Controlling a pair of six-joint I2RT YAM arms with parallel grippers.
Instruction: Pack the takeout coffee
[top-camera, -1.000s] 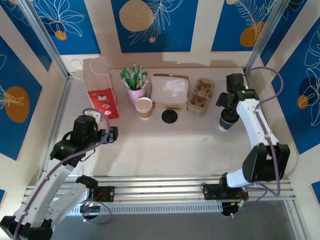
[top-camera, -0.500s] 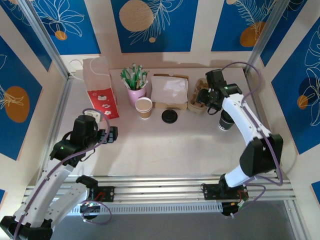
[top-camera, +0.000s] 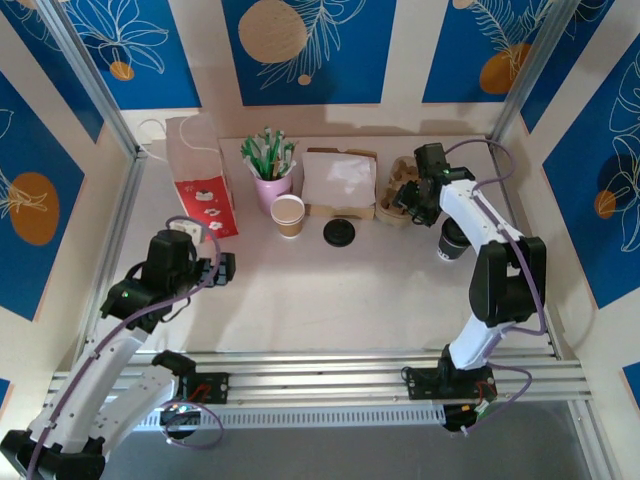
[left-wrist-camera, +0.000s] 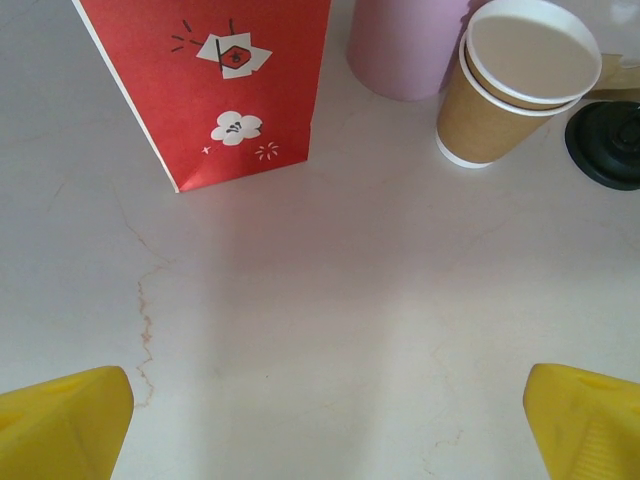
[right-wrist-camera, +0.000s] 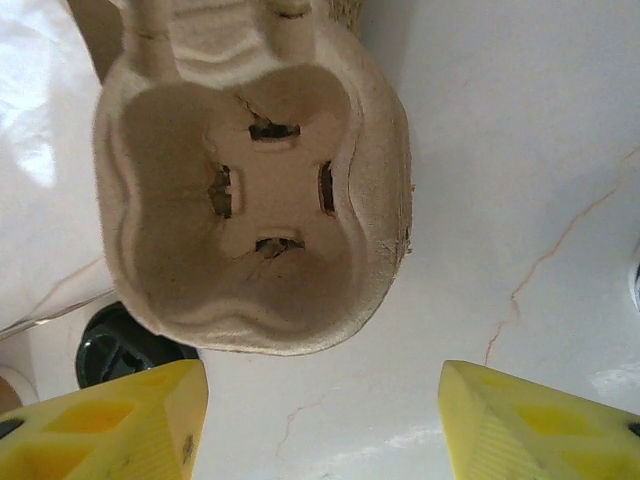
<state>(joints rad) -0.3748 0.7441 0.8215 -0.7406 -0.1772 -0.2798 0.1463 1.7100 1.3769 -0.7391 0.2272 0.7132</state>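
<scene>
The takeout coffee (top-camera: 452, 241), a black cup with a black lid, stands upright on the right of the table, partly hidden by my right arm. To its upper left, my right gripper (top-camera: 413, 198) hangs over the near end of the brown pulp cup carrier (top-camera: 402, 187). In the right wrist view the carrier's empty cup well (right-wrist-camera: 240, 200) sits just ahead of the open right gripper (right-wrist-camera: 320, 425), whose yellow fingers (right-wrist-camera: 110, 425) have nothing between them. My left gripper (top-camera: 224, 268) is open at the left, above bare table (left-wrist-camera: 325, 430).
Along the back stand a red paper bag (top-camera: 200, 178), a pink cup of green-white sticks (top-camera: 271, 172), a lidless tan cup (top-camera: 288, 214), a loose black lid (top-camera: 339, 232) and a box of white paper (top-camera: 340, 178). Metal posts frame both sides.
My right gripper has left the lidded coffee and swung left and back to the cup carrier, its jaws narrowing a little. The coffee stays put. The left arm has not moved.
</scene>
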